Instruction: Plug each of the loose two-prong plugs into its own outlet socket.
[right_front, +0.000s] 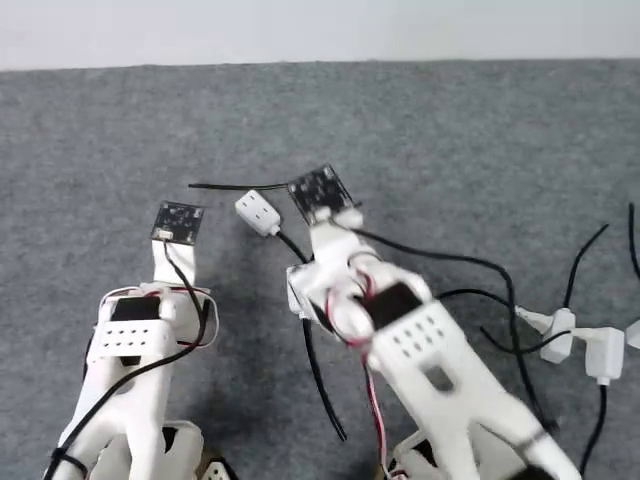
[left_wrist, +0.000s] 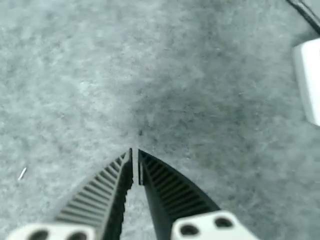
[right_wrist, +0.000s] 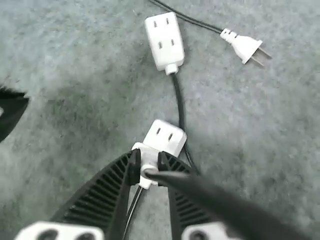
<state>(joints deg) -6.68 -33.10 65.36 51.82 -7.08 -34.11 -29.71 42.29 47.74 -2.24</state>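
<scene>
Black-fingered right gripper: closed narrowly on a white plug with a black cord, pinching it between both ribbed fingers
White socket block: lying unheld below the fingertips, showing one pair of slots facing up, sitting on the grey carpet
Black cable: running close along one side of the first socket block and leading on to the second socket block
Second socket block: lying flat on the carpet beyond the first one, apart from it, showing two pairs of slots facing up
Two-prong plug: lying loose on the carpet near the second socket block, pointing its prongs away from it, plugged into nothing, trailing a thin black cord
Left gripper: gripping nothing, holding its fingers together to a thin slit, hovering over bare carpet
White block edge: lying on the carpet off to one side of the left gripper, being cut off by the frame, too partial to name
Left arm and right arm: standing side by side in the high view, the right one stretching farther across the carpet
White cord ends: lying in a cluster with black cables on the right arm's outer side, well apart from both grippers, too small for telling plug from socket
</scene>
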